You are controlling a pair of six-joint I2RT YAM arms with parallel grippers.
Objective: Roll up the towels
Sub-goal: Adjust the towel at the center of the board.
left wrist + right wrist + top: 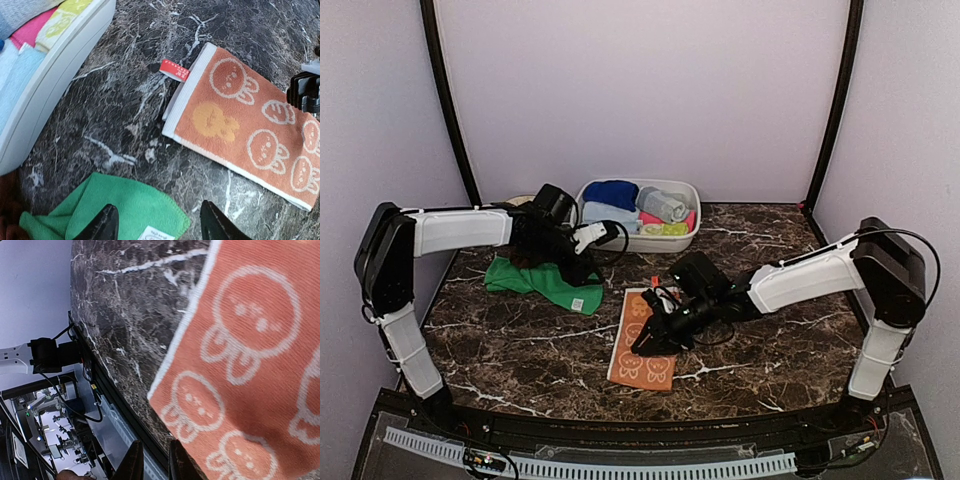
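Top view: left gripper (578, 270) is hovering over the green towel (535, 280), which is lying crumpled on the marble table (520, 350), left of centre and just in front of the white basin (670, 243). Right gripper (650, 342) is sitting low over the orange towel (640, 368), which is lying flat near the front edge. Left wrist: fingers (107, 222) are standing spread wide with nothing gripped, green towel and its white tag (157, 234) lying below them. Orange towel is lying ahead, red tag (175, 70) sticking out of its end. A rust-brown cloth (6, 210) is showing at bottom left. Right wrist: fingers (136, 460) are standing almost together with a thin gap and nothing pinched, just beside the orange towel's cream edge.
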